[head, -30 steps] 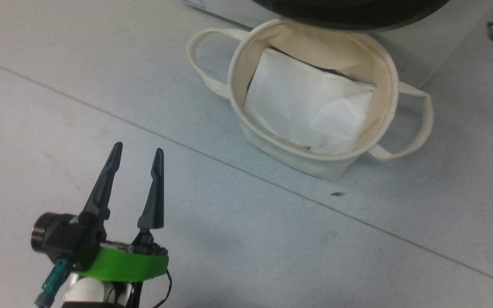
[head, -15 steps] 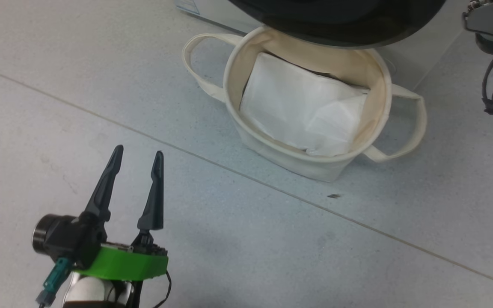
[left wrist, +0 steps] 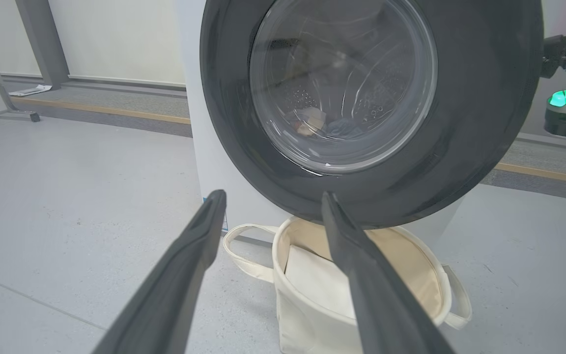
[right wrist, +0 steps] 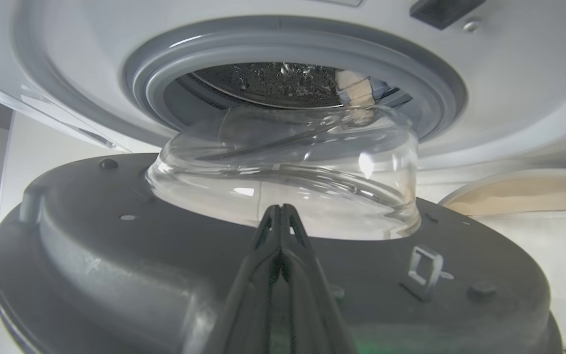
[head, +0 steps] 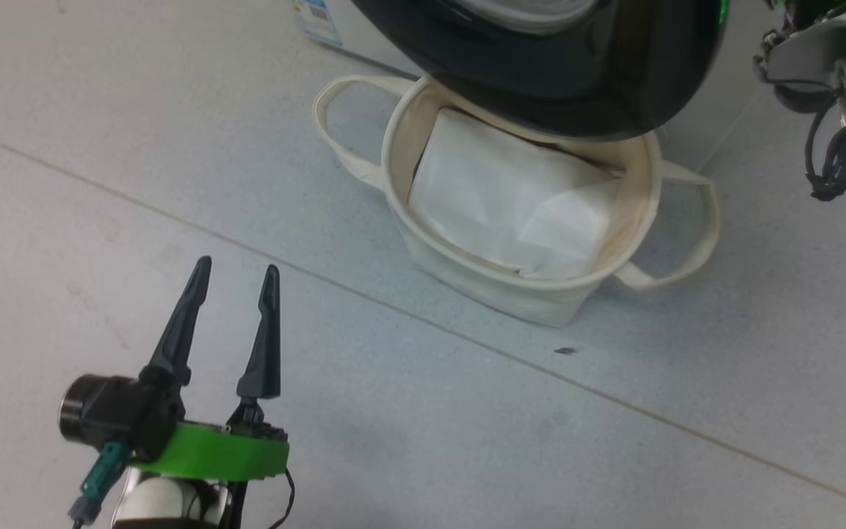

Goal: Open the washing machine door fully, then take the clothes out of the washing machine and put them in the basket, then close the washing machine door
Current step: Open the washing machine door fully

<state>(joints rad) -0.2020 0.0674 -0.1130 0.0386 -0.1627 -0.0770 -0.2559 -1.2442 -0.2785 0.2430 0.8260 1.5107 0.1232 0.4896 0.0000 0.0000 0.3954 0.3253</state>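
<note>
I am watching the left gripper hanging low over the floor near the lower left corner of the head view, its two fingers standing apart with nothing between them. Bare floor is lying all around it, crossed by one thin seam, and a wide open stretch is running from its tips to the basket.

The basket is sitting on the floor right at the foot of the washing machine, one loop handle reaching left and one right. A flat white sheet is lying in its bottom. The washing machine door is standing part-way open, and its glossy black rim is overhanging the basket's far edge, so the room above the basket's mouth is being narrowed on that side. From the left wrist view the door's lower rim is hanging just above the basket's rim.

In the right wrist view the right gripper is showing both fingers pressed together, empty, pointing across the door's grey inner face toward the base of the glass bowl; I cannot tell whether they are touching it. Beyond the bowl the grey gasket and the drum opening are showing, with a gap between bowl and gasket.

The clothes are lying inside the drum, a cream piece and something blue showing through the glass, close to the opening's lower edge.
</note>
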